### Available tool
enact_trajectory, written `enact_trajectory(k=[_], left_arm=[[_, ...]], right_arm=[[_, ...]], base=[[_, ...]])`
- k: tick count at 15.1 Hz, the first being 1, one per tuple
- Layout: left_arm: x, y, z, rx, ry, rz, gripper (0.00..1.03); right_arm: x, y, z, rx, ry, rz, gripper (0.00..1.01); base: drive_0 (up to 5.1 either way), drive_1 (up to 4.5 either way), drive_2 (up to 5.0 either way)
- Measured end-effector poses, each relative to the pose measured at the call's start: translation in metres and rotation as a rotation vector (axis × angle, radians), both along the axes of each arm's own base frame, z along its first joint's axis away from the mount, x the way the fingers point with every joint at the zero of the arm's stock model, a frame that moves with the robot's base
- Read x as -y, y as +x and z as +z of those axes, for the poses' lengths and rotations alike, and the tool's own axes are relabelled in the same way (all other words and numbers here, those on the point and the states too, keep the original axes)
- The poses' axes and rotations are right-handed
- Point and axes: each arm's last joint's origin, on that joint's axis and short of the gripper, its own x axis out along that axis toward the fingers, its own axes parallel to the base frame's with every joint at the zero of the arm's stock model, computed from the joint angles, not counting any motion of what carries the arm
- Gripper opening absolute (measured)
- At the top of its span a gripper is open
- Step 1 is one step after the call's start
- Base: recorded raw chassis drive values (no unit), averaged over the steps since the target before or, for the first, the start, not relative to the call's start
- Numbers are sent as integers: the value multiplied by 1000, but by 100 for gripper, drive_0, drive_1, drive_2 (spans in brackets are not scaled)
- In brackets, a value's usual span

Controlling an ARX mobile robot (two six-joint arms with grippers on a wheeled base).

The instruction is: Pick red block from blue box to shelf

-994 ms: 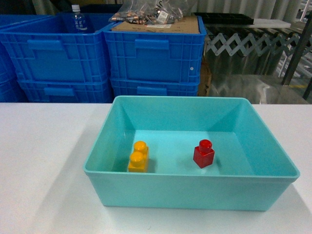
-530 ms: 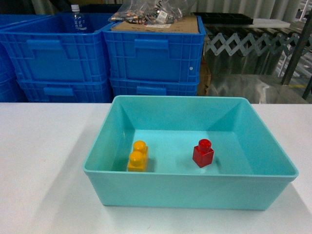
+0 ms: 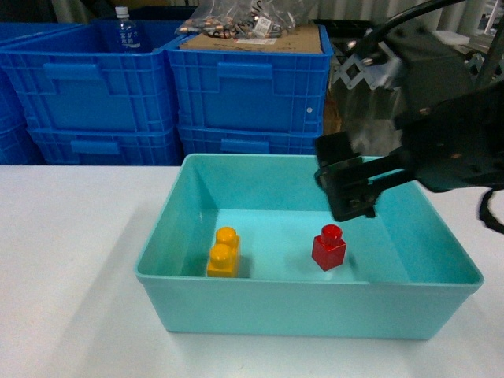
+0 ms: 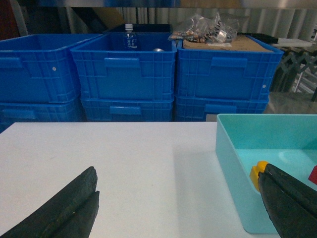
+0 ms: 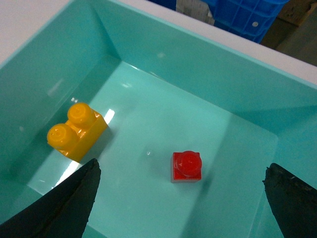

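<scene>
Change: the right hand (image 3: pixel 352 191), black and boxy on a dark arm, has come into the head view from the right and now hangs over the light turquoise smooth-walled plastic tub (image 3: pixel 307 313); a second ago no arm was in sight there.
Right hand: spread wide; in the right wrist view its two dark fingers (image 5: pixel 64 203) sit at the lower corners with the tub floor open between them, holding nothing.
Left hand: spread too (image 4: pixel 178 208), well above the white desk (image 4: pixel 124 158) to the left of the tub, touching nothing visible.
Red block: the small glossy red plastic brick with one round stud (image 3: pixel 328 248) stands upright on the tub floor, right of centre, just below the right hand in the head view and apart from it; it lies where it lay before.
Other brick: an orange-yellow two-stud plastic brick (image 3: pixel 224 252) stands on the tub floor near the left wall, well apart from the red one, unmoved.
Surroundings: dark blue ribbed plastic crates (image 3: pixel 248 87) are stacked behind the desk; one carries a brown board with clear bags (image 3: pixel 244 20), another holds a clear bottle (image 3: pixel 125 31).
In the way: nothing lies between the right hand and the red block; the tub walls rise around it on all sides.
Shelf: not clearly made out.
</scene>
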Motion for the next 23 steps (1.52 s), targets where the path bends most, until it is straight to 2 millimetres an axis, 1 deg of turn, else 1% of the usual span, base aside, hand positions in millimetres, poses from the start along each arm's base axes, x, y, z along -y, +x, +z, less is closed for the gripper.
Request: enact_trajectory(k=[3, 5, 7, 10, 11, 15, 17, 19, 20, 21, 23], left_arm=[[0, 0, 0, 0, 0, 0, 98], [0, 0, 0, 0, 0, 0, 98], [0, 0, 0, 0, 0, 0, 98], [0, 0, 0, 0, 0, 0, 98], [0, 0, 0, 0, 0, 0, 98], [0, 0, 0, -1, 0, 0, 98], [0, 0, 0, 0, 0, 0, 98], [0, 0, 0, 0, 0, 0, 98], [0, 0, 0, 0, 0, 0, 98], [0, 0, 0, 0, 0, 0, 98], [0, 0, 0, 0, 0, 0, 98]], right_arm=[[-27, 30, -19, -99, -81, -19, 98], [-36, 48, -37, -156, -128, -72, 98], [-40, 60, -53, -212, -143, -117, 98], [-44, 72, -67, -237, -158, -173, 98], [-44, 74, -70, -247, -156, -188, 98], [-47, 80, -97, -302, -189, -219, 97], [-47, 80, -108, -341, -203, -228, 76], [-47, 81, -106, -326, -188, -234, 56], [-45, 78, -99, -306, -160, -235, 41], [-43, 70, -88, -284, -127, -224, 32], [-30, 52, -55, -216, -42, -218, 30]], base=[[0, 0, 0], [0, 0, 0], [0, 0, 0], [0, 0, 0], [0, 0, 0], [0, 0, 0], [0, 0, 0], [0, 0, 0], [0, 0, 0], [0, 0, 0], [0, 0, 0]])
